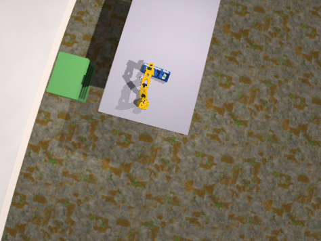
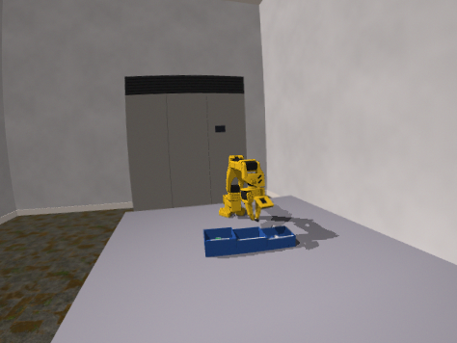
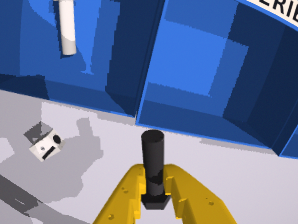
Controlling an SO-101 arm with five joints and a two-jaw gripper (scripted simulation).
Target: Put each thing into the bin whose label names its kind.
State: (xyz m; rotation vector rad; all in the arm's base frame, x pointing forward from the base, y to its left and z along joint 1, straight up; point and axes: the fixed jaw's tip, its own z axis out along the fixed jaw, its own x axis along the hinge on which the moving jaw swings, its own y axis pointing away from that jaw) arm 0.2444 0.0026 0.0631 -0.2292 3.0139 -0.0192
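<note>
The closed claw (image 1: 150, 66) (image 2: 255, 218) (image 3: 154, 180) grips a black bolt-like piece (image 3: 153, 157) just beside the blue bins (image 1: 168, 80) (image 2: 219, 248) (image 3: 90, 101). One end bin holds a white cylinder (image 3: 68, 30), the other something green (image 1: 164, 76) (image 2: 218, 238); a pale block (image 3: 47, 145) lies outside, on the table (image 1: 169, 34) (image 2: 231, 299) (image 3: 240, 175).

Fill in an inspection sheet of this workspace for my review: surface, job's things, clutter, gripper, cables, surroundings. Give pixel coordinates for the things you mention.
Surface: pale table (image 1: 169, 34) (image 2: 241, 299) (image 3: 225, 185), shadows across it.
Job's things: three blue bins (image 1: 167, 80) (image 2: 219, 248) (image 3: 150, 65) in a row, one label partly readable; a white cylinder (image 3: 67, 30) in one end bin, a green-and-white thing (image 1: 164, 76) (image 2: 218, 238) in the other; a small white block (image 3: 47, 145) on the table beside the bins.
Clutter: nothing seen.
Gripper (image 1: 151, 66) (image 2: 256, 217) (image 3: 155, 175): fingers shut on a black cylindrical piece (image 3: 153, 150), near the bins.
Cables: nothing seen.
Surroundings: green furniture (image 1: 68, 76), grey panelled unit (image 2: 169, 145), patterned floor (image 1: 203, 203) (image 2: 29, 270), plain walls (image 2: 362, 96).
</note>
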